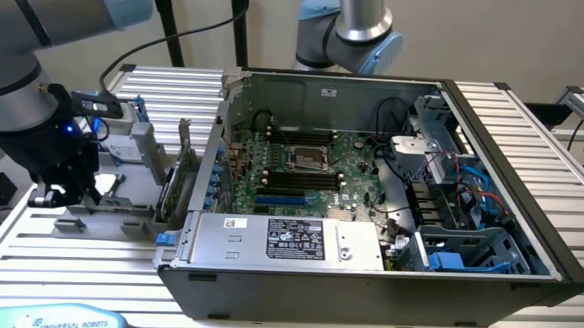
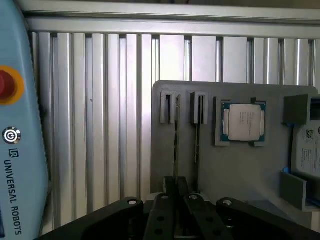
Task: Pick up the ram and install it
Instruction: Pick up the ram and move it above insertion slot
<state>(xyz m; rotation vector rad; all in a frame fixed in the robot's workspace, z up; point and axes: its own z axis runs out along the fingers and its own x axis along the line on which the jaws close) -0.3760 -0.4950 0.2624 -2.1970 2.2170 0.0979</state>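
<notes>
Grey plastic holder (image 2: 235, 170) has the ram (image 2: 176, 140) held on edge above its slot; our gripper (image 2: 176, 186) pinches it narrowly (a second stick (image 2: 197, 145) stands just beside). We should keep lifting straight, without twisting.

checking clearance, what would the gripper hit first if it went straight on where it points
The gripper seems to have its jaws closed on the thin dark-green ram stick held above the flat grey plastic holder, so the holder's floor beneath likely comes first; depth is unclear.

The hand (image 2: 176, 185) hides 1 end of the ram (image 2: 176, 142).
</notes>
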